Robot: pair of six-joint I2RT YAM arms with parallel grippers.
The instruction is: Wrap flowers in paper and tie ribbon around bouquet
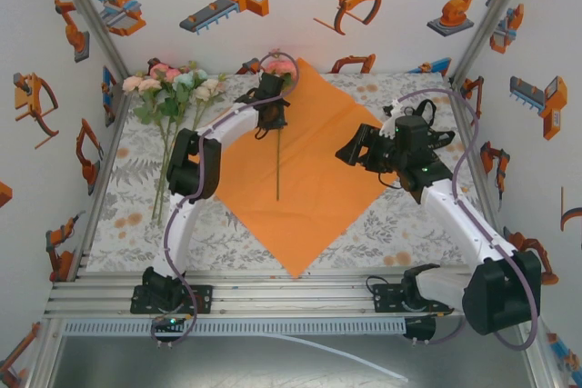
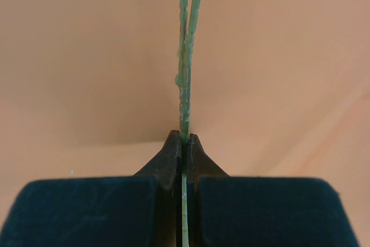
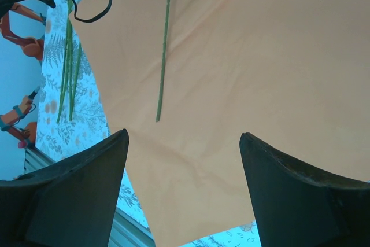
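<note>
Top external, mid-placement: one stem [image 1: 277, 165] pinched tight in left gripper [image 1: 271, 117], running down the middle of the paper [image 1: 318, 193]; resting or just above, cannot tell. Most of the flowers [image 1: 173, 88] off the sheet, on the tablecloth [image 1: 127, 215] to the left. Right gripper [image 1: 353, 150] spread wide, holding nothing, over the paper's right edge. Best to lower until the stem lies flat, release straight up without dragging the sheet, and keep stem ends aimed at the near corner.
</note>
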